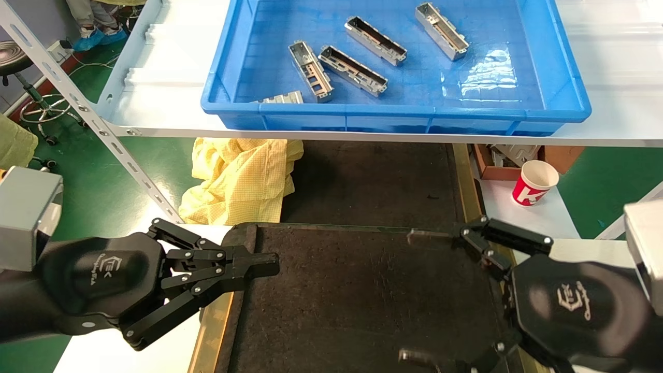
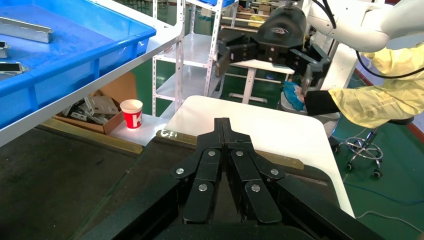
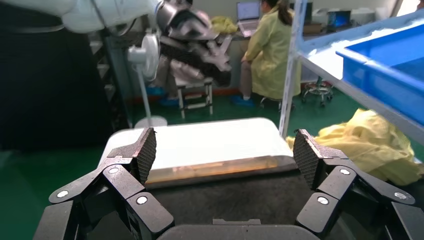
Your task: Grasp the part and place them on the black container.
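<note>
Several silver-grey parts lie in the blue crate (image 1: 518, 57) on the shelf, among them one part (image 1: 311, 71) near the front, a second part (image 1: 375, 41) and a third part (image 1: 442, 31) farther back. Below the shelf lies the black container (image 1: 362, 290), bare, with a brass strip (image 1: 210, 331) along its left side. My left gripper (image 1: 269, 264) is shut and empty at the container's left edge. My right gripper (image 1: 414, 295) is wide open and empty over the right edge. In the right wrist view its pads (image 3: 147, 152) stand far apart above the black container (image 3: 225, 200).
A yellow cloth (image 1: 238, 176) lies below the shelf at the left. A red paper cup (image 1: 533, 182) stands at the right beside a cardboard box (image 1: 497, 166). A slanted metal shelf strut (image 1: 93, 119) crosses the left side. A person in yellow (image 3: 272, 50) sits beyond.
</note>
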`<state>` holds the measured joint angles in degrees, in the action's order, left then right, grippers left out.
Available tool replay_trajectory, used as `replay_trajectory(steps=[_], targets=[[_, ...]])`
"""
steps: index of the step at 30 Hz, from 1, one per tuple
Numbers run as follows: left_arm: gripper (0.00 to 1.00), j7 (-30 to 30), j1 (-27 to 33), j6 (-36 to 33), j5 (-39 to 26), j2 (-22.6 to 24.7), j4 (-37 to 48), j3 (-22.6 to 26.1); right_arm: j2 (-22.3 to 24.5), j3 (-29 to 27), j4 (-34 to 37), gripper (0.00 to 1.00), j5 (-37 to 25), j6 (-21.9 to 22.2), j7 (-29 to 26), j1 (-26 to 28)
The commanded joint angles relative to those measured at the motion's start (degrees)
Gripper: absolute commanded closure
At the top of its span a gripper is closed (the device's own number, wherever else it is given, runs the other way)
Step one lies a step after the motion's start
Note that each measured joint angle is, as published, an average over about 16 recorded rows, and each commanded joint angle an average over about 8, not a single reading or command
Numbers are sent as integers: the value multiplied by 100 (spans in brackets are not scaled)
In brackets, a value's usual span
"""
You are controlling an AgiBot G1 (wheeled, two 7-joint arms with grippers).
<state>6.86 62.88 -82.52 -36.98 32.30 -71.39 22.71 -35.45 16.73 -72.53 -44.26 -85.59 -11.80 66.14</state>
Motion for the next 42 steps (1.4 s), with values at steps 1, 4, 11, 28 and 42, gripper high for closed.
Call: replay_trajectory(steps=[1,4,11,28,42], targets=[[29,0,0,0,0,0,0,0,14,7,-12,0,-53,-16,3,83],[0,0,0,0,0,0,0,0,-94,103,173,0,-315,29,-178,630],[0,0,0,0,0,0,0,0,-558,442,832,0,-1091,144,-516,1970],[0,0,0,0,0,0,0,0,-2283,1214,4468,0,-2723,581,424,4448],[0,0,0,0,0,0,0,1,-3397,1583,6311,0,-3520,2016,1474,5211]])
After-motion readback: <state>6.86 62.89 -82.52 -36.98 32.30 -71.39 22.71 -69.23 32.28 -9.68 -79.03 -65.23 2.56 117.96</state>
